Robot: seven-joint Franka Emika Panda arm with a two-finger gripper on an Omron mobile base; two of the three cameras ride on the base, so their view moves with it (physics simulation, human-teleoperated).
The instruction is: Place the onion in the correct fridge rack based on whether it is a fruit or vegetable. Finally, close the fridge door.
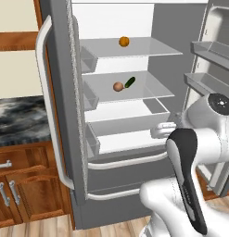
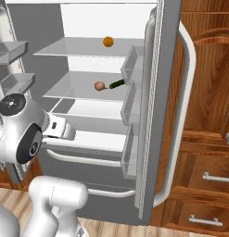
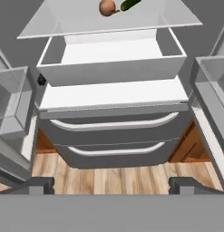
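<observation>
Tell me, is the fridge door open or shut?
Open. Both fridge doors swing wide, showing the onion on the fridge rack.

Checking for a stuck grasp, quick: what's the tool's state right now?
Tool: open, holding nothing; the onion sits on the fridge rack.

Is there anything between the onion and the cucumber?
No. In the left base view the onion and cucumber sit side by side on the fridge rack.

Cucumber [image 3: 130, 4] tip beyond hand view's top edge.
</observation>
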